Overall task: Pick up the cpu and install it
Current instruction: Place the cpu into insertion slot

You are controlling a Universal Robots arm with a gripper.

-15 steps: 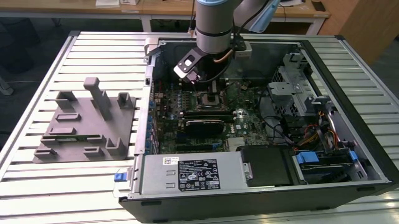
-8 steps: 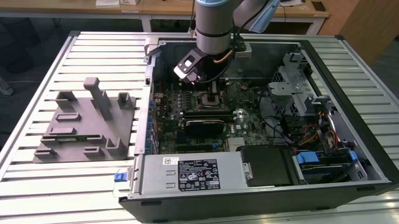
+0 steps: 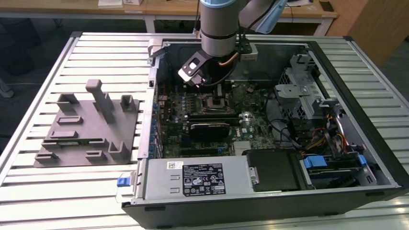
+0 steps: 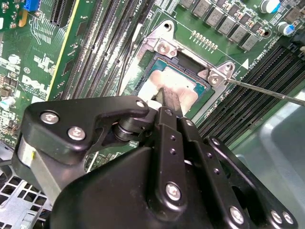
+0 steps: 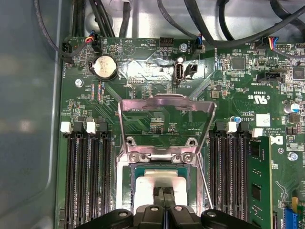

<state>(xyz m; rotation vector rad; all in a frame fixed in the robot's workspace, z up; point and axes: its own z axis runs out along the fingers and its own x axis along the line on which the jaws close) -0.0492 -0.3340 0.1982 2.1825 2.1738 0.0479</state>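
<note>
The cpu (image 5: 145,187) lies flat in the socket (image 5: 125,191), whose bracket (image 5: 164,107) stands swung open. The gripper (image 5: 165,192) hangs directly over the socket with its fingers pressed together, gripping nothing, and its tips at the cpu's silver top (contact unclear).

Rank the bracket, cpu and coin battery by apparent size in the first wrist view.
1. bracket, largest.
2. cpu, though the tool covers part of it.
3. coin battery, clearly smallest.
</note>
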